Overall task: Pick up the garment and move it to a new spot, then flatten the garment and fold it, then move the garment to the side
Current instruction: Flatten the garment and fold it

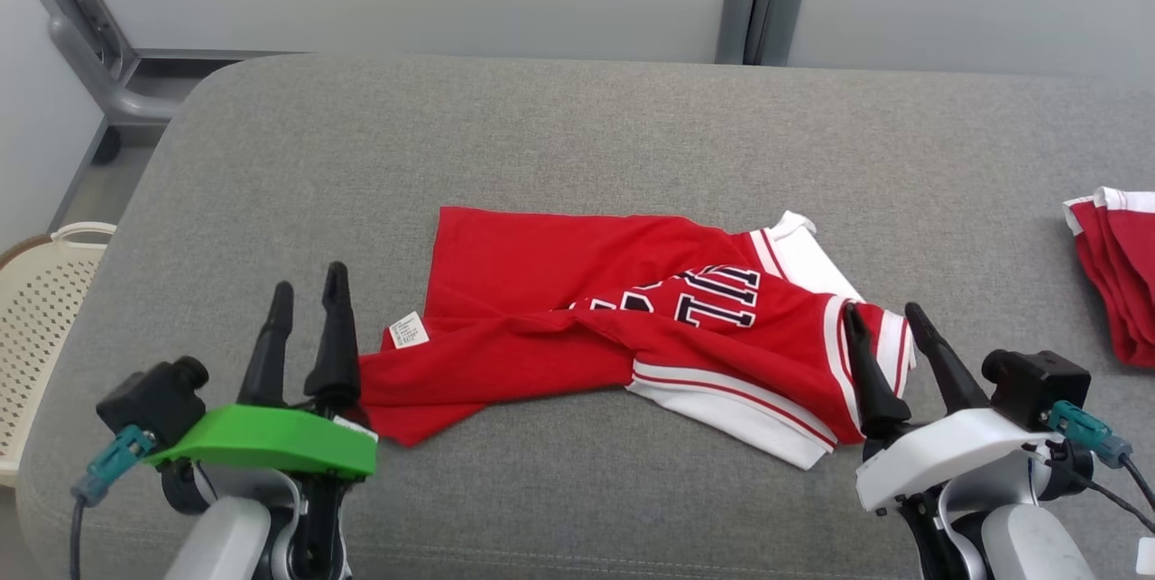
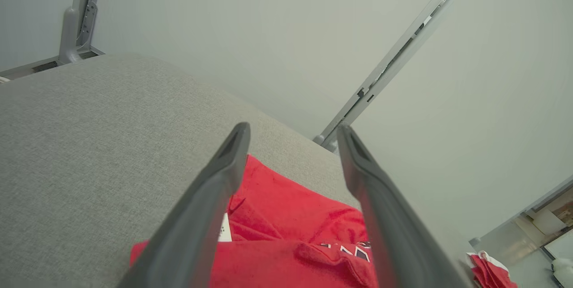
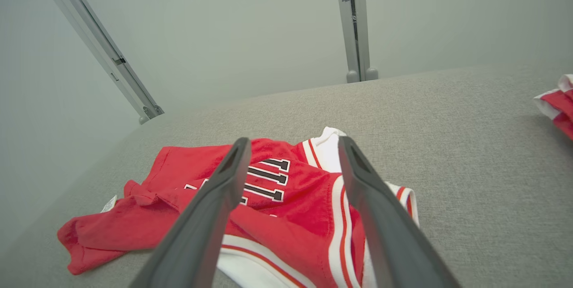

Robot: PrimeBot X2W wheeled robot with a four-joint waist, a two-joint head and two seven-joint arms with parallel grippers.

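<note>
The red garment (image 1: 559, 273) is lying crumpled in the middle of the frame on the grey padded bench (image 1: 541, 138). It is half folded over itself, with its white-trimmed end toward the right and a small white label (image 1: 408, 329) showing at its left end. The left gripper (image 1: 309, 282) is hovering at lower left, just beside the garment's left end, jaws standing wide and holding nothing. The right gripper (image 1: 880, 314) is sitting at lower right, over the striped right edge, jaws also wide and empty. No fingertip is touching cloth. By my read we're looking at the opening step: the pick-up isn't made yet, and flattening and folding are all to come. The next move is calling for both grippers to go down onto the two ends, close on a good pinch of fabric and lift together. Another red pile (image 1: 1119, 282) is lying at the far right edge, so the new spot should be keeping away from it.
</note>
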